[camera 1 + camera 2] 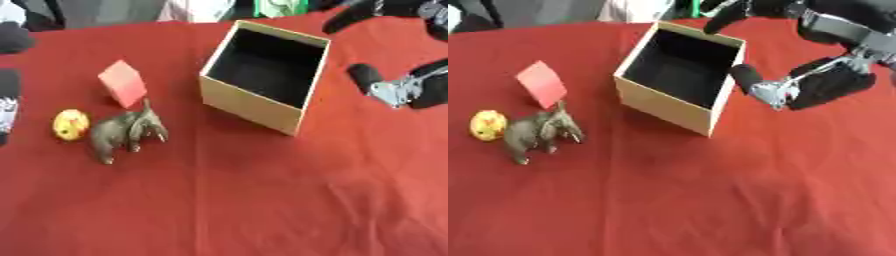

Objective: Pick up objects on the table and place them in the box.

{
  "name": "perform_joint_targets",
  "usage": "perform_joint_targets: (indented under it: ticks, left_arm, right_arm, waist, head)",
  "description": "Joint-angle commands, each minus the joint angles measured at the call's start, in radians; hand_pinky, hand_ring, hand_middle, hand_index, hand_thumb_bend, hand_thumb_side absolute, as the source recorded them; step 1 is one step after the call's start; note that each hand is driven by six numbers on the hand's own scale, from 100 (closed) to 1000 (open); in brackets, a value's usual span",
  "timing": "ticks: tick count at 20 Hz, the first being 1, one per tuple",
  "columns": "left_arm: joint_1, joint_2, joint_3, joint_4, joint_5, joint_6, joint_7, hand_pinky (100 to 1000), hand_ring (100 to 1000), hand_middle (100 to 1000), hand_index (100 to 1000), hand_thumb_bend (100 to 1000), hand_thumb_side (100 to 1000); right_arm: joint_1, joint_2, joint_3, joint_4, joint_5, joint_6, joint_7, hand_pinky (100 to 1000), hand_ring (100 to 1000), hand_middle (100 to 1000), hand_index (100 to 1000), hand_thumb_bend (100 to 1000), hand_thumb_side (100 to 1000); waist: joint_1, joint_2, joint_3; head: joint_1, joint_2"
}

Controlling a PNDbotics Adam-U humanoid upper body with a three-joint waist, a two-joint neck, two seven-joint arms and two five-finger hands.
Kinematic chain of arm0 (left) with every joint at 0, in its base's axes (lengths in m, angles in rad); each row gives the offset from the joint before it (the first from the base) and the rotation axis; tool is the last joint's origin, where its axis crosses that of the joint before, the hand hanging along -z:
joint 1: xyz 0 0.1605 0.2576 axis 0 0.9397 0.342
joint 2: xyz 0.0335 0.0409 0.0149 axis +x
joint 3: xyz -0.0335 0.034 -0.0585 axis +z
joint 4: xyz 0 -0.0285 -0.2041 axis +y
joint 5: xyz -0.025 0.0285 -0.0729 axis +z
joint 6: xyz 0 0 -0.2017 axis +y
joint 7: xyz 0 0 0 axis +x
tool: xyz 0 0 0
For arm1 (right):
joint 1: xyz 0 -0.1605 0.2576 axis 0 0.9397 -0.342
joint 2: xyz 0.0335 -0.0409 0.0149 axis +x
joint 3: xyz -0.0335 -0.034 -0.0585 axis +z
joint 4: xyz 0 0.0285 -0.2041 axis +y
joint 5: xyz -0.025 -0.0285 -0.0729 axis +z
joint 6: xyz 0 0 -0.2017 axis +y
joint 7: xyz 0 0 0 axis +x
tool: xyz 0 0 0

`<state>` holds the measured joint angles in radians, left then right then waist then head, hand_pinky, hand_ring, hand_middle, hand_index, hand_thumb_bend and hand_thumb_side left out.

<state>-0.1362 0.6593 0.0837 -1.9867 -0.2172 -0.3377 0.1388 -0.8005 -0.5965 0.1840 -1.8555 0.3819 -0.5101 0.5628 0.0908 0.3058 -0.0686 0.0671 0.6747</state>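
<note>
Right hand [815,75]: seen at upper right of frame, fingers spread apart, nothing held; one fingertip lies just beside the box's right rim.
Left hand [7,107]: partly seen at left edge; finger state cannot be told.
Box [667,107]: open, tan outside, black inside, upper centre, left of the right hand.
Elephant figure [127,131]: centre left, well apart from the right hand.
Yellow ball [70,124]: just beside the elephant figure.
Red block [122,83]: tilted, above the elephant figure.
Red tablecloth [262,200]: under everything.
</note>
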Motion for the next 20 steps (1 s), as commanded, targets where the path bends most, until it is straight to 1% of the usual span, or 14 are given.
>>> perform_joint_targets:
  ticks: [1,5,7,9,11,12,14,16,18,20]
  left_arm:
    - [-0.021,0.037,0.002,-0.013,0.000,0.007,0.001,811,856,711,904,100,777]
    - [-0.045,0.076,-0.007,-0.013,-0.025,0.042,0.005,816,857,715,901,100,785]
    - [-0.059,0.106,-0.015,-0.013,-0.041,0.080,0.009,819,858,718,900,100,796]
    - [-0.078,0.142,-0.031,-0.013,-0.057,0.116,0.002,821,857,720,893,100,806]
    - [-0.112,0.192,-0.053,-0.013,-0.080,0.149,-0.017,829,858,727,887,100,800]
    - [-0.139,0.225,-0.068,-0.013,-0.098,0.164,-0.035,834,858,731,882,100,800]
    - [-0.190,0.282,-0.103,-0.013,-0.137,0.200,-0.091,837,855,731,870,100,834]
    - [-0.234,0.326,-0.137,-0.013,-0.173,0.237,-0.155,844,854,735,858,100,846]
    - [-0.270,0.360,-0.167,-0.013,-0.211,0.262,-0.217,853,853,735,849,100,915]
    - [-0.293,0.385,-0.190,-0.013,-0.242,0.271,-0.272,856,853,739,842,203,1000]
  right_arm:
    - [-0.013,-0.026,-0.017,-0.016,0.003,0.000,-0.006,888,948,840,828,100,360]
    - [-0.011,-0.042,-0.024,-0.020,0.008,0.003,-0.021,887,949,840,827,100,356]
    - [-0.011,-0.053,-0.031,-0.023,0.011,0.007,-0.033,886,948,840,827,100,355]
    - [-0.009,-0.067,-0.040,-0.027,0.015,0.012,-0.046,886,949,840,827,100,353]
    - [-0.003,-0.087,-0.049,-0.031,0.021,0.016,-0.061,885,950,840,826,100,348]
    - [0.002,-0.101,-0.055,-0.032,0.026,0.017,-0.069,885,950,840,826,100,344]
    - [0.010,-0.121,-0.066,-0.033,0.036,0.021,-0.089,884,950,839,825,100,344]
    - [0.015,-0.130,-0.074,-0.036,0.044,0.026,-0.106,885,949,839,825,100,345]
    - [0.017,-0.134,-0.079,-0.039,0.048,0.031,-0.119,885,949,839,825,100,346]
    - [0.019,-0.137,-0.081,-0.042,0.050,0.035,-0.125,885,949,839,825,100,348]
  waist:
    - [-0.002,-0.016,-0.001]
    - [-0.001,-0.011,0.001]
    - [0.001,-0.004,0.001]
    - [0.003,0.004,0.001]
    - [0.006,0.011,0.004]
    - [0.007,0.014,0.007]
    - [0.010,0.018,0.010]
    - [0.012,0.020,0.012]
    - [0.013,0.022,0.012]
    - [0.014,0.023,0.013]
  head:
    - [-0.005,-0.007]
    - [-0.014,0.010]
    - [-0.017,0.017]
    - [-0.018,0.017]
    - [-0.028,0.011]
    - [-0.035,0.007]
    - [-0.044,-0.001]
    - [-0.050,-0.010]
    - [-0.056,-0.016]
    - [-0.060,-0.019]
